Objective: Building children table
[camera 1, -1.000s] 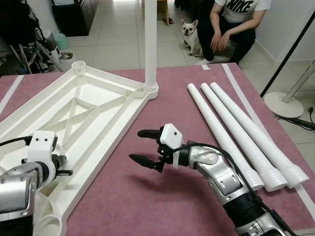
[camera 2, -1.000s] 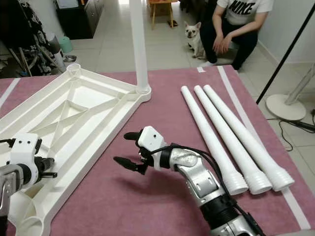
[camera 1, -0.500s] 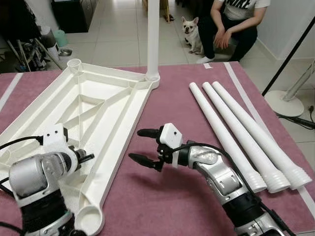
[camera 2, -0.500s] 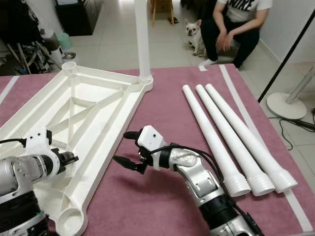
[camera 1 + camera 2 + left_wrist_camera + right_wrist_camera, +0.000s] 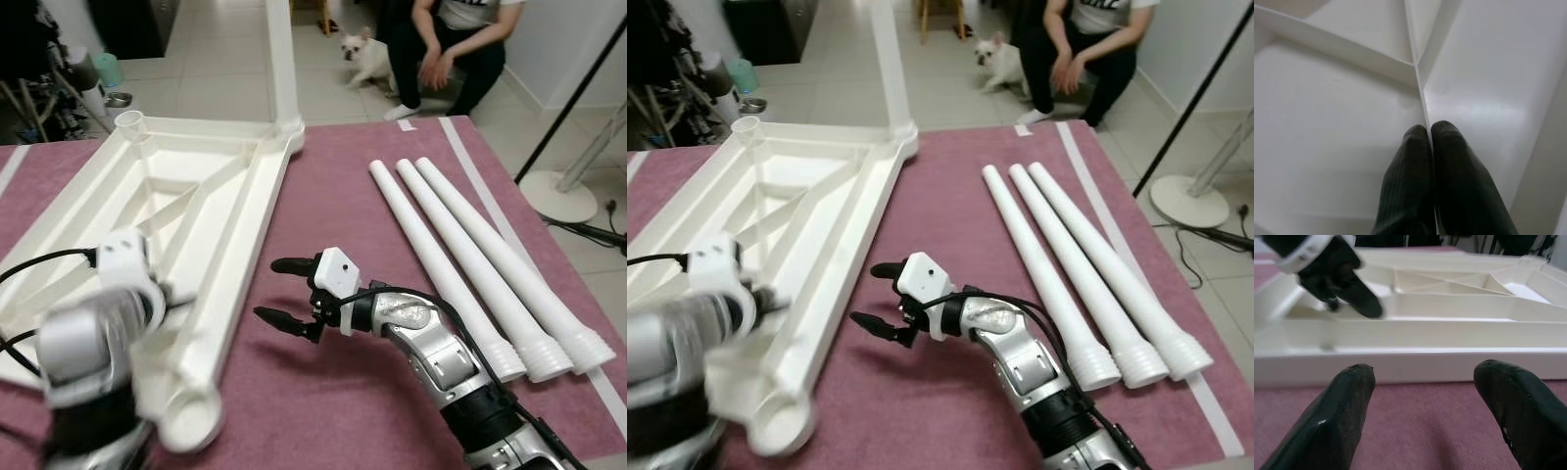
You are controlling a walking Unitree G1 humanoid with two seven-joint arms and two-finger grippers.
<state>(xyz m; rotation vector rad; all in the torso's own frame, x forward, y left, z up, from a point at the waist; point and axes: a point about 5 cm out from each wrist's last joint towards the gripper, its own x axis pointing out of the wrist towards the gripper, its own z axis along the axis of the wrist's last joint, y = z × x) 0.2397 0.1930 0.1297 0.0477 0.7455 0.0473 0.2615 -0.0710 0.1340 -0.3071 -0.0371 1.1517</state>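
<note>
One leg in, three legs left.

The white tabletop [image 5: 186,211] lies upside down on the left of the red-covered table [image 5: 333,206], its ribbed underside up. One leg [image 5: 279,59] already stands upright in the far corner socket; the far-left socket [image 5: 128,121] and the near socket [image 5: 191,426] are empty. The three other legs [image 5: 460,259] lie side by side on the right, well apart from the tabletop and untouched. The left gripper [image 5: 1429,147] is down inside the tabletop near its near edge, its fingers pressed together on a thin rib [image 5: 1420,93], so it seems to be holding or turning the tabletop. The right gripper [image 5: 284,291] hovers over the cloth just beside the tabletop's right edge, fingers spread and empty. By my reckoning the job is about a quarter done. A person [image 5: 446,39] and a dog [image 5: 361,56] wait on the floor beyond.
</note>
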